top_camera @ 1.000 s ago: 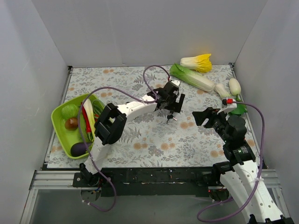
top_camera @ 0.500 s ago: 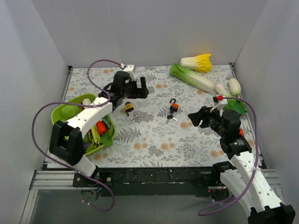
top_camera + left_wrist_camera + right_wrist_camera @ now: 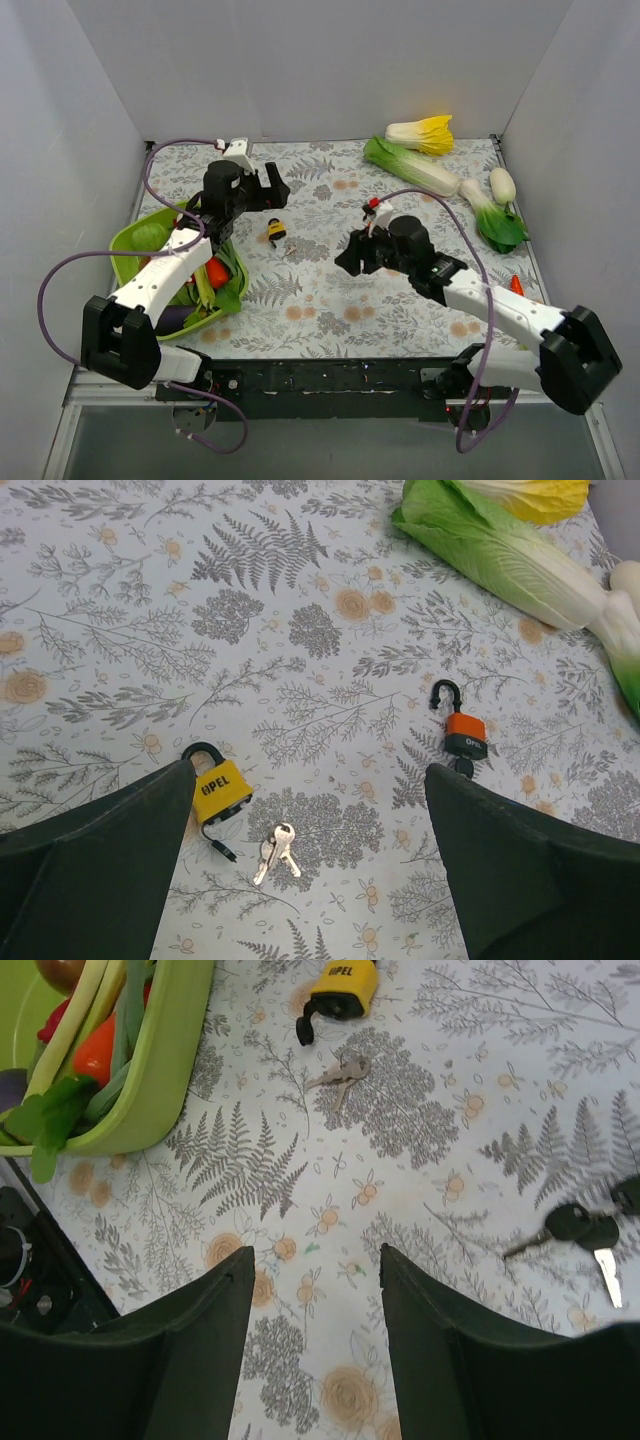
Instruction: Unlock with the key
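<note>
The key bunch [image 3: 585, 1230], silver blades with black heads, lies on the floral cloth at the right edge of the right wrist view. One black head [image 3: 462, 768] shows just under the orange padlock [image 3: 465, 732]. The yellow padlock [image 3: 220, 790] lies further left with a plain silver key bunch [image 3: 275, 848] beside it. Both also show in the right wrist view, the padlock [image 3: 345, 980] and the plain keys [image 3: 340, 1072]. My left gripper [image 3: 310, 770] is open and empty, high above the yellow padlock [image 3: 274, 232]. My right gripper [image 3: 315, 1252] is open and empty, well above bare cloth left of the black-headed keys. In the top view my right arm hides them.
A green basket [image 3: 128, 240] of vegetables sits at the left, its wall near my right gripper's view [image 3: 170, 1070]. Cabbages [image 3: 410, 165], a daikon [image 3: 503, 185] and bok choy [image 3: 495, 225] lie at the back right. White walls close in three sides.
My right arm has swung from the right side to the table's middle, over the orange padlock. My left arm has drawn back from the middle to the back left.
</note>
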Robot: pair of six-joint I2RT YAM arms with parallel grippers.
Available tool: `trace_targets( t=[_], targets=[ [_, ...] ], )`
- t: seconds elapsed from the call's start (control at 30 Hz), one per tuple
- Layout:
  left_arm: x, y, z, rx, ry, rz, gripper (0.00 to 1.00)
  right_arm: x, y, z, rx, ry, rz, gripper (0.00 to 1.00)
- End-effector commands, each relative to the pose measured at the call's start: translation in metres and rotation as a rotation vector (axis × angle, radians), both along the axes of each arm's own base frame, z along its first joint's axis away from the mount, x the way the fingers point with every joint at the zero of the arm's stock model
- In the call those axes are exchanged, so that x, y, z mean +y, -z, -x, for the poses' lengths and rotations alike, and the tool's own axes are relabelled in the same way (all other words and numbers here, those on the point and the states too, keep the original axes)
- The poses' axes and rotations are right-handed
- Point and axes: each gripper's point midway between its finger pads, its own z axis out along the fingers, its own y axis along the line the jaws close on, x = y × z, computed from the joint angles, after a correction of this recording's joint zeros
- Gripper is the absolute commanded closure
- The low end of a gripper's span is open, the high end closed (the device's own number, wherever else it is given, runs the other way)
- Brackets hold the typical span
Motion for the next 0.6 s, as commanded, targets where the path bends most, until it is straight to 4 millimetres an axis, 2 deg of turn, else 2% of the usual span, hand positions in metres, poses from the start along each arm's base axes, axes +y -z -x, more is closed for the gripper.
trace_targets(
  t=[0.0,0.03,0.07,0.13,0.17,0.23,0.37,0.43,0.47,0.53,0.57],
  targets=[
    [0.010,-0.021,0.001,-0.087,-0.019,-0.036,0.02,0.050,-0.029,-0.032,-0.185,-0.177,-0.002,0.40],
    [0.015,-0.021,-0.001,-0.091,-0.046,-0.048,0.02,0.062,-0.041,-0.037,-0.208,-0.236,0.004,0.40],
    [0.019,-0.022,-0.001,-0.095,-0.065,-0.053,0.02,0.072,-0.017,-0.043,-0.174,-0.279,0.054,0.40],
    [0.021,-0.023,-0.001,-0.100,-0.074,-0.058,0.02,0.088,-0.011,-0.046,-0.203,-0.397,0.089,0.40],
    [0.021,-0.023,-0.001,-0.101,-0.076,-0.060,0.02,0.099,-0.001,-0.055,-0.184,-0.433,0.111,0.40],
    [0.022,-0.018,-0.002,-0.088,-0.082,-0.066,0.02,0.111,0.010,-0.056,-0.186,-0.519,0.127,0.42],
    [0.019,-0.011,-0.004,-0.061,-0.072,-0.061,0.02,0.139,0.031,-0.073,-0.169,-0.625,0.141,0.43],
    [0.018,-0.012,-0.003,-0.060,-0.072,-0.058,0.02,0.142,0.044,-0.071,-0.128,-0.677,0.161,0.43],
    [0.018,-0.013,-0.003,-0.062,-0.071,-0.055,0.02,0.144,0.062,-0.073,-0.097,-0.690,0.179,0.43],
    [0.018,-0.014,-0.002,-0.067,-0.069,-0.051,0.02,0.151,0.063,-0.078,-0.094,-0.718,0.185,0.43],
    [0.018,-0.016,-0.002,-0.073,-0.070,-0.050,0.02,0.152,0.077,-0.080,-0.082,-0.732,0.204,0.44]
  ],
)
